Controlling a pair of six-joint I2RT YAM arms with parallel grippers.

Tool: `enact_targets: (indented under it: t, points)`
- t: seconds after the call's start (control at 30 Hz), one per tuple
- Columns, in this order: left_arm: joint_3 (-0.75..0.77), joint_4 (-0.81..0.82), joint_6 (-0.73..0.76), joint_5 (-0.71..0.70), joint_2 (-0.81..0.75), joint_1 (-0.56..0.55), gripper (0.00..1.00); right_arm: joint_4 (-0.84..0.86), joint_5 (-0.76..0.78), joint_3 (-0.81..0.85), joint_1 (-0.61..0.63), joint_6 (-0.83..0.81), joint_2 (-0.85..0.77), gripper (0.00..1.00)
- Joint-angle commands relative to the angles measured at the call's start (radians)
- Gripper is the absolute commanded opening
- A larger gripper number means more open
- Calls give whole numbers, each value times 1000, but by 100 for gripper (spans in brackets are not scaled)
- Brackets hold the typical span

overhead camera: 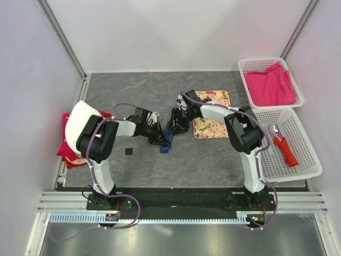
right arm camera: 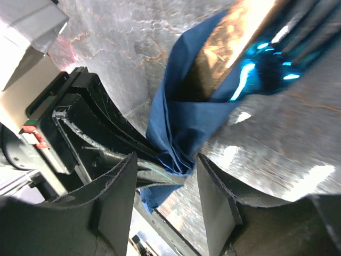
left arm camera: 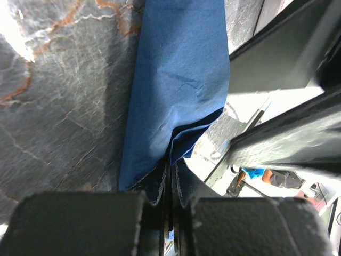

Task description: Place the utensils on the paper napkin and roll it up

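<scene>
Rolling looks mostly done: the paper napkin on the tabletop wraps the shiny blue utensils, left end effector pinching its end, right end effector half-open around it, only tightening left.

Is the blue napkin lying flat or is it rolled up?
Rolled up, at least loosely: the napkin wraps around shiny blue utensils poking out one end, and the left gripper pinches its other end.
</scene>
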Motion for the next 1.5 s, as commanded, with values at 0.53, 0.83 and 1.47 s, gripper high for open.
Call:
enact_targets:
  t: [0.53,0.83,1.47]
  points:
    - [5,-79,79,-46,-40,-34,2,103,43,-29,17,82,86,20]
    - [44,-94,110,-23,-116,-73,2,93,69,-49,14,88,104,24]
    - [82,-145,159,-57,45,-96,2,61,51,-52,12,41,68,52]
